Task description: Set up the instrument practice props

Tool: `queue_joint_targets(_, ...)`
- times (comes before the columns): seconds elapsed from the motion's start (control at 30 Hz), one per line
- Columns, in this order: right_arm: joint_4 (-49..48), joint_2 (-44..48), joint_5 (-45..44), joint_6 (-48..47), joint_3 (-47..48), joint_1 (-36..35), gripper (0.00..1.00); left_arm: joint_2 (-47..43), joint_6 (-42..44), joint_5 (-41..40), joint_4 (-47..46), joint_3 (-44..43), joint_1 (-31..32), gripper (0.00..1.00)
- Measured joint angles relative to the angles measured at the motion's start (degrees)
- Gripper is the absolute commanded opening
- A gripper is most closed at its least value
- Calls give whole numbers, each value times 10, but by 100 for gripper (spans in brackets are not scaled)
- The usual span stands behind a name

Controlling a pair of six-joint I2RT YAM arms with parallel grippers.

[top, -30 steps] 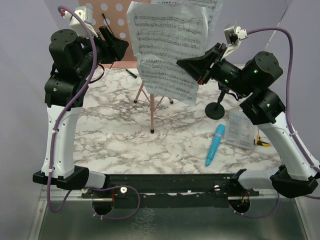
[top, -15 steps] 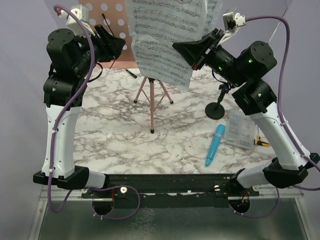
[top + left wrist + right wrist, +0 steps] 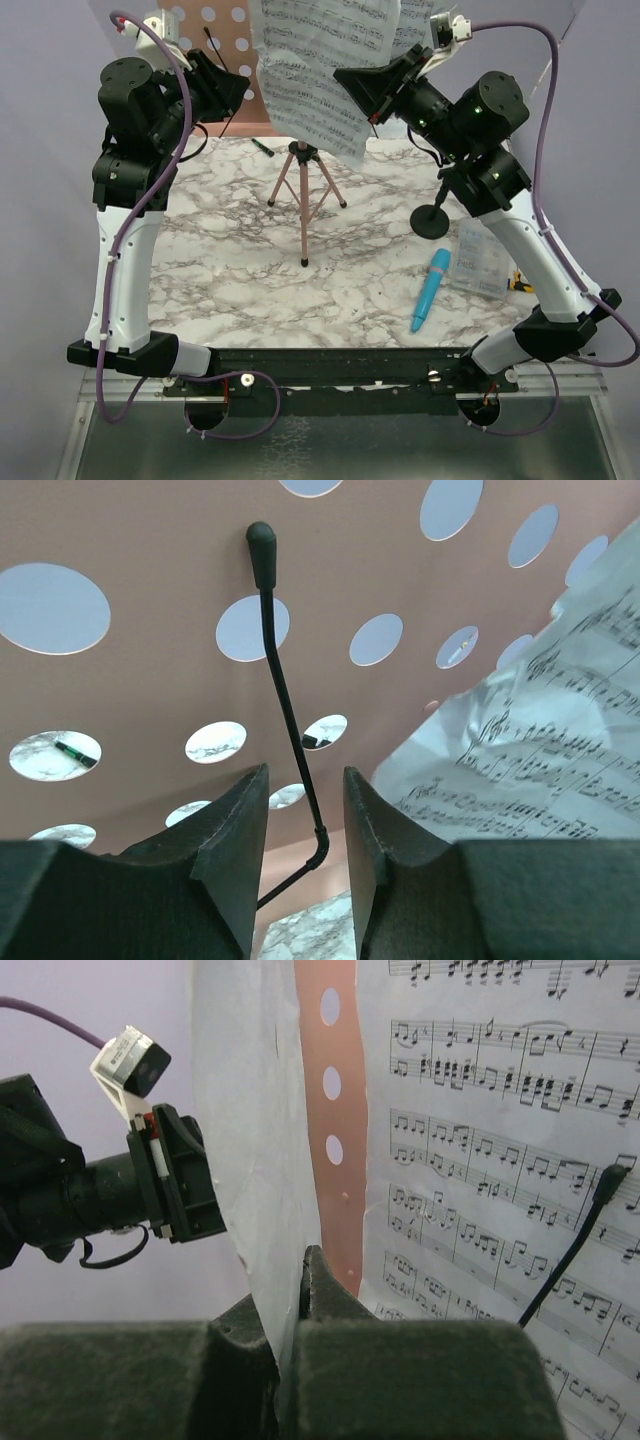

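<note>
At the left of the marble table (image 3: 220,280), the left arm is raised, and the left gripper (image 3: 305,772) points at the plate of the pink perforated music stand (image 3: 150,680). Its jaws are apart. The stand's thin black wire arm (image 3: 285,700) runs up through the gap between them, and I cannot tell whether either finger touches it. Below, a small black-green stick (image 3: 263,146) lies on the marble just left of the stand's tripod legs, which stand at the middle of the table.

Up at the plate, the white sheet-music pages (image 3: 310,70) hang tilted in front of it. The right gripper (image 3: 302,1280) has its jaws pressed together on the edge of one page. A pink strip of the plate shows between that page and a second printed one.

Under the right arm, the small black mic stand (image 3: 432,220) sits upright on its round base. Nearer the arm bases, the bright blue toy microphone (image 3: 430,290) lies flat on the marble, just left of a clear plastic box (image 3: 478,262).
</note>
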State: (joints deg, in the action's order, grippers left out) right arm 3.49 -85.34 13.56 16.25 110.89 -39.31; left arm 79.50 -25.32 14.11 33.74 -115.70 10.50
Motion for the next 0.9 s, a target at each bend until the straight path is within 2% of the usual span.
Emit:
queue_joint_targets(0.43, -17, -73, -7, 2, 76, 0, 1, -5, -6, 14, -21, 4, 0, 26)
queue_joint_targets(0.53, -17, -86, -7, 2, 82, 0, 1, -7, -7, 16, -25, 8, -1, 20)
queue_joint_targets(0.73, -17, -98, -11, 2, 89, 0, 1, -14, -12, 19, -40, 27, -1, 17)
queue_joint_targets(0.9, -17, -98, -24, 2, 89, 0, 1, -23, -13, 21, -52, 42, -1, 11)
